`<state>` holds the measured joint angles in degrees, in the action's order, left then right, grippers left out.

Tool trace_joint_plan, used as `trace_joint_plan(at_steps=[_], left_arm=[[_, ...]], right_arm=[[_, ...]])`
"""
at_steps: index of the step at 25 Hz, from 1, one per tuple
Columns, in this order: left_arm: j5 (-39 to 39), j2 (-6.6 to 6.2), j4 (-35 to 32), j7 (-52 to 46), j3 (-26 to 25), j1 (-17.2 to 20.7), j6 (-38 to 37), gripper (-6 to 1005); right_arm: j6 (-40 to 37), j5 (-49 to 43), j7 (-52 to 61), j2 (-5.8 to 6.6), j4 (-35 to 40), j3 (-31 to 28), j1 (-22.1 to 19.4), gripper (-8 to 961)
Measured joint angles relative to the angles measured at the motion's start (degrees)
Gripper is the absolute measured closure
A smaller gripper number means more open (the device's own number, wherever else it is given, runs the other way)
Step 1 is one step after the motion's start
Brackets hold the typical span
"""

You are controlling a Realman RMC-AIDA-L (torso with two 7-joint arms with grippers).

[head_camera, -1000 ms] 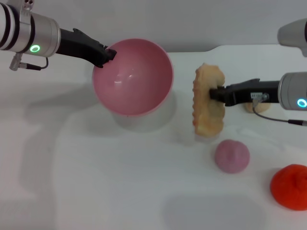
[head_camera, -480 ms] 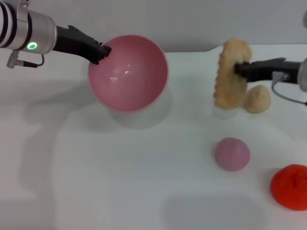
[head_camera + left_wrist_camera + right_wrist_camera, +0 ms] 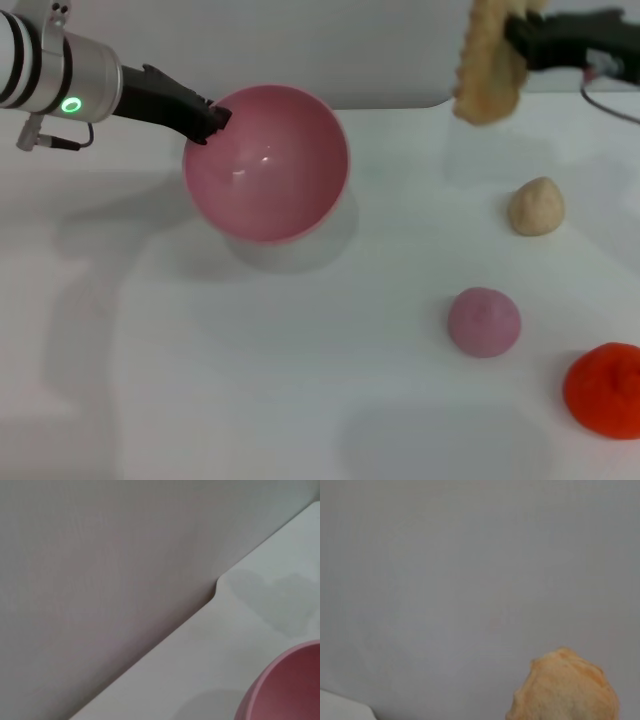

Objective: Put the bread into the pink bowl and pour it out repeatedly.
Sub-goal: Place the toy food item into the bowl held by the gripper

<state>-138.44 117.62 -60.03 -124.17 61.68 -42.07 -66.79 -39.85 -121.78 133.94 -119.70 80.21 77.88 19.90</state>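
At far left of the head view, gripping the pink bowl (image 3: 265, 165) by its rim with the left gripper (image 3: 210, 115), fingers closed tight on the wall; holding it well above the table (image 3: 250, 380), judging by the shadow beneath, with the empty mouth turning up and slightly toward the robot. Showing only a curve of that bowl (image 3: 290, 685) in the left wrist view, no fingers. Moving rightward, at the upper edge and well apart from the bowl, carrying the bread (image 3: 488, 65) high over the table's far side in the right gripper (image 3: 520, 35), fingers clamped across the loaf's middle. Hanging on edge, with the long axis running nearly up and down, the ridged side facing the robot's left toward the bowl, the plain side facing the gripper, the upper end cut off by the frame; showing one rounded end of the bread (image 3: 567, 687) in the right wrist view. Probably transporting toward the bowl: for a clean drop, bringing the loaf over the centre of the mouth, lowering its bottom end inside the rim before opening, and steadying the bowl level, since the loaf looks about as long as the bowl is wide. Leaving alone, further right, the beige lump (image 3: 536, 206), the pink ball (image 3: 484, 322) and the orange object (image 3: 603, 388).
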Motion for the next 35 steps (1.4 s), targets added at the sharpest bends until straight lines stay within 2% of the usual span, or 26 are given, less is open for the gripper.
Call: trace_joint_plan(at_steps=[7,13,25,35], left_arm=[[0.09,0.04,1.06,0.04,0.02,0.03,0.0,939],[0.08,0.06,1.26,-0.01,0.01,-0.07,0.04,939],[0.59,0.22,1.85,-0.04,0.58,-0.53,0.17,938],[1.29,0.23,1.85,-0.09,2.03,-0.64,0.32,937]], right_arm=[[0.06,0.72,-1.08,-0.01,8.35,5.92,1.09,859],[-0.34,0.89,-1.18,-0.01,11.4,11.42,2.14,860],[3.05,2.38,-1.2,0.27,2.89,23.3,5.16,861],[4.05,2.33,-4.12,0.43,1.18,25.63,5.13,814]])
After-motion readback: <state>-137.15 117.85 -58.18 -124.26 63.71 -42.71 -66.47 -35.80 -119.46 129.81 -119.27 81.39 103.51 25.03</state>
